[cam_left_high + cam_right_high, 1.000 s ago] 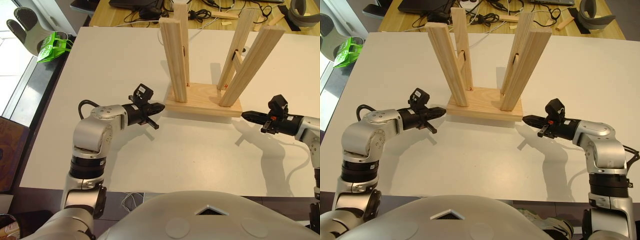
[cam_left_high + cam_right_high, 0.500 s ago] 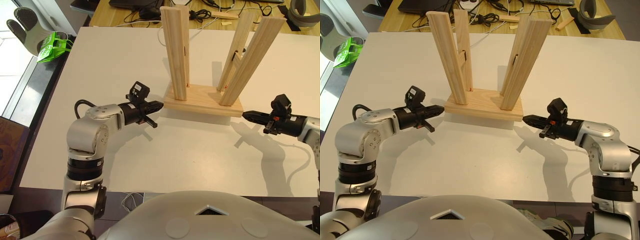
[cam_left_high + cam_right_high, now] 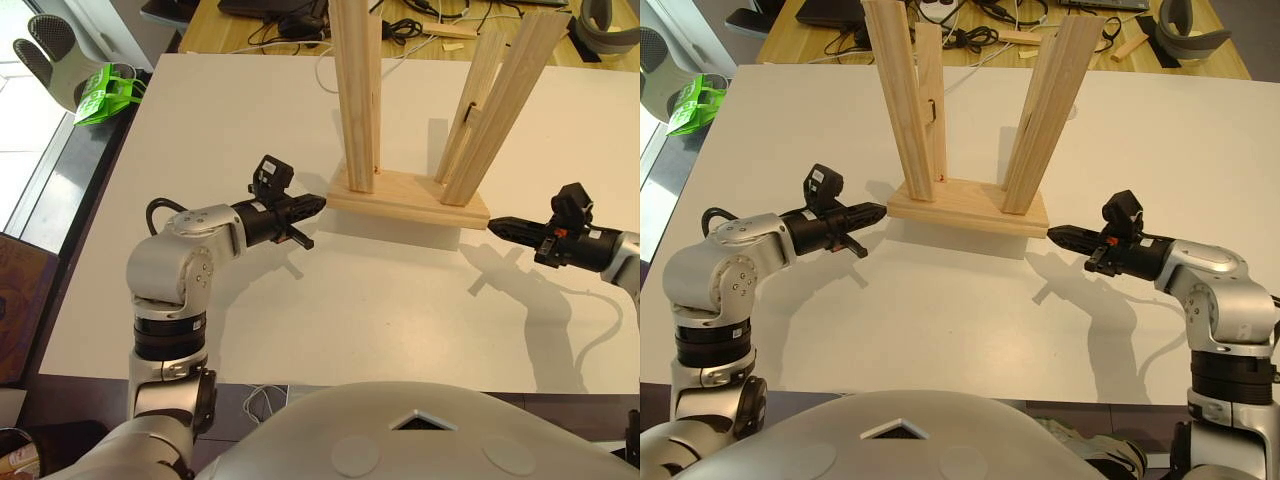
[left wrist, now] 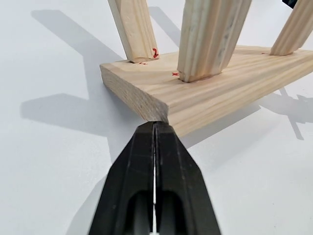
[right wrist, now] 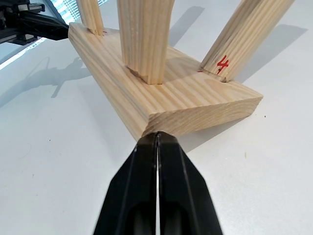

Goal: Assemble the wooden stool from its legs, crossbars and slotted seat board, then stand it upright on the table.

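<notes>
The stool is upside down: its pale wooden seat board (image 3: 410,202) carries several legs (image 3: 357,90) that point upward. The board seems to hang slightly above the white table (image 3: 380,300), with a shadow under it. My left gripper (image 3: 318,203) is shut, its tip (image 4: 154,125) pressed against the board's left corner (image 4: 151,105). My right gripper (image 3: 497,222) is shut too, its tip (image 5: 157,135) against the right corner (image 5: 161,120). The board is clamped between the two tips. Red marks sit at the leg slots (image 5: 221,63).
A green bag (image 3: 105,95) lies past the table's far left corner. Behind the table is a wooden desk (image 3: 250,30) with cables and a grey object (image 3: 600,25). The table's left edge (image 3: 100,200) drops to the floor. Open tabletop lies in front of the stool.
The stool has risen a little between the two gripper tips, its leg tops now leaving the picture. Both grippers moved up with it and stayed shut.
</notes>
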`<state>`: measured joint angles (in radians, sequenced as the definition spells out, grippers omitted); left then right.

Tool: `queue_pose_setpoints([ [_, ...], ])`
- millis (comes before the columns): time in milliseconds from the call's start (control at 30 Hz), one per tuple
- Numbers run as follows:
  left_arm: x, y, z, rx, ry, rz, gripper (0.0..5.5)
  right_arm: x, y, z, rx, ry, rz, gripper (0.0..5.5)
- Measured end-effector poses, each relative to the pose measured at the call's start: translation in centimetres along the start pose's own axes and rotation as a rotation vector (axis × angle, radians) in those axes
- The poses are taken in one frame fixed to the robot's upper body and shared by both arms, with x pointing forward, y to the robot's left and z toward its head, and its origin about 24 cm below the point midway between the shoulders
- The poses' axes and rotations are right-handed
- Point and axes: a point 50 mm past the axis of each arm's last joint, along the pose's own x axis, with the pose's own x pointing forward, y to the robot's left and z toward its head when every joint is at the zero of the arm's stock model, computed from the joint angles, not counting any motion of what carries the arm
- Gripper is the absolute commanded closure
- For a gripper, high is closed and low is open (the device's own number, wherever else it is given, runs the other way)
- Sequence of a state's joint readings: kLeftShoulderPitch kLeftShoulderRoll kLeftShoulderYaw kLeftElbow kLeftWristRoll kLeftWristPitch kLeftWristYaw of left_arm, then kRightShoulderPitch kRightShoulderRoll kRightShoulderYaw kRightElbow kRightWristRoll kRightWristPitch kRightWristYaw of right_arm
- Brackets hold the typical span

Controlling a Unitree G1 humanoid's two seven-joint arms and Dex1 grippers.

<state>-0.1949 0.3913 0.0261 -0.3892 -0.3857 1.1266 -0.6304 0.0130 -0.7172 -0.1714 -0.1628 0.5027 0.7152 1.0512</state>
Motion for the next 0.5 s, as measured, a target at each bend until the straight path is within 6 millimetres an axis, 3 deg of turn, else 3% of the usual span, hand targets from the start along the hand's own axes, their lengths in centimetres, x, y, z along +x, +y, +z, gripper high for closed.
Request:
queue_pose_setpoints([
  [500, -0.35, 0.0, 0.81, -0.021, -0.05, 0.001, 5.49, -0.19, 0.03, 1.03, 0.012, -0.037, -0.003, 5.5],
])
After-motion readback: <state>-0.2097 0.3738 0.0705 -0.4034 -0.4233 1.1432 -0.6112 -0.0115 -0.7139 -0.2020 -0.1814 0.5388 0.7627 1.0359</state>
